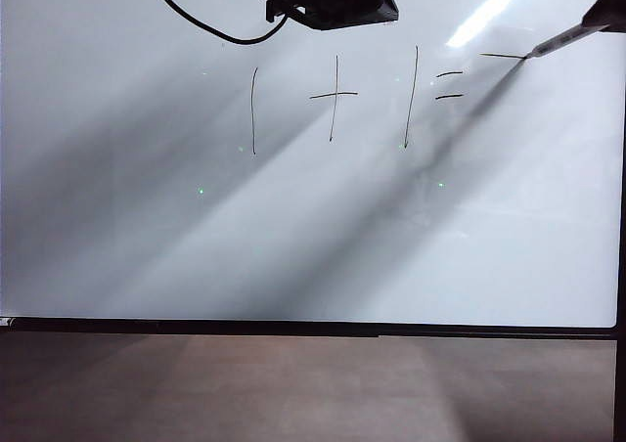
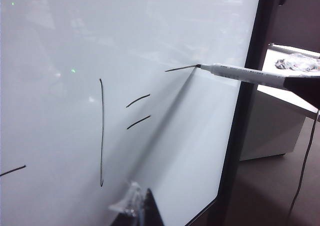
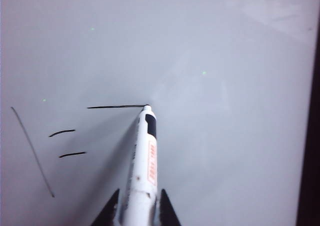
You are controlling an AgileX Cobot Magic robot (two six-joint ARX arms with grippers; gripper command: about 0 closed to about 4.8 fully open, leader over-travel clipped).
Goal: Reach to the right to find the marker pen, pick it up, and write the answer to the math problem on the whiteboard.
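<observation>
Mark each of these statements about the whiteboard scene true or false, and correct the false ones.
1. The right claw is shut on the marker pen. True.
2. The marker pen's tip is lifted clear of the whiteboard. False: the tip sits on the board at the end of a fresh horizontal stroke.
3. The answer is fully written. False: only that one short stroke stands right of the equals sign.
4. The math problem reads one plus one equals. True.
5. The left claw holds a second pen. False: it holds no pen; only its tips show at the edge of the left wrist view.
</observation>
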